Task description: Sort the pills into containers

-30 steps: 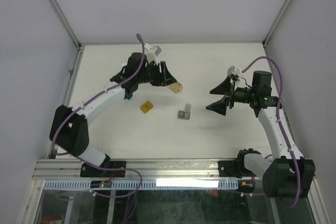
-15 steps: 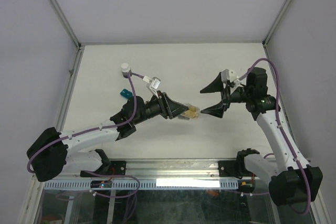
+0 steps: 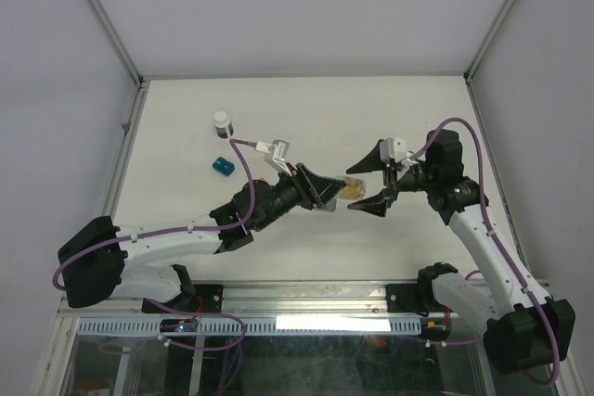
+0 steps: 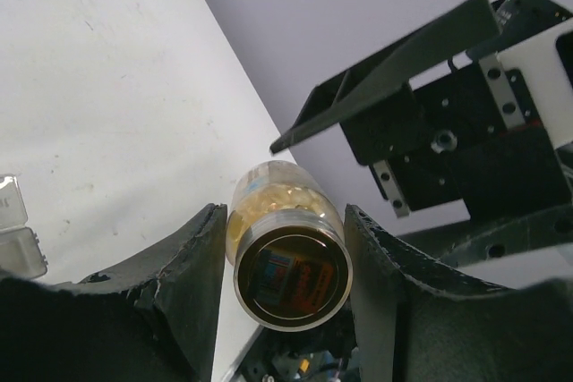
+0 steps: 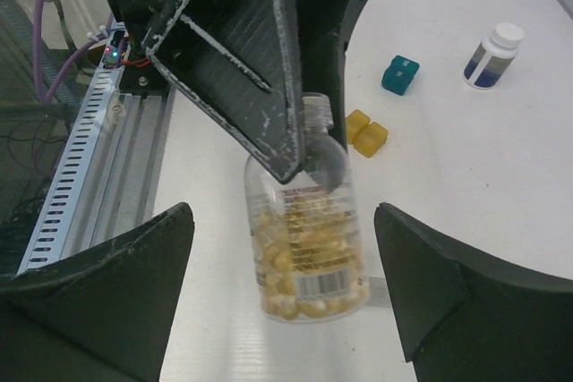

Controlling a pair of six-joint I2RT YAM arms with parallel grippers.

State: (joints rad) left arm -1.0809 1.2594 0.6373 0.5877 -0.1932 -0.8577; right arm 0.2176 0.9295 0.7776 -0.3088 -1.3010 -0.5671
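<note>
Pill bottle (image 5: 304, 230) held clear of the tabletop (image 3: 418, 108).
My left hand (image 3: 327, 194) pinches its neck end; my right hand (image 3: 369, 183) is spread either side, not touching. Teal container (image 3: 221, 165) and amber container (image 5: 367, 132) lie on the tabletop.

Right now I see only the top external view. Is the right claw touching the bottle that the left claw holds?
Observer: No. In the right wrist view the right claw is open, one finger each side of the pill bottle, not touching.
Operator: Where is the amber one?
Observer: The amber-yellow container lies on the table beyond the bottle, near the teal container.
Operator: And the other grip?
Observer: In the left wrist view the left claw presses the bottle from both sides.
</note>
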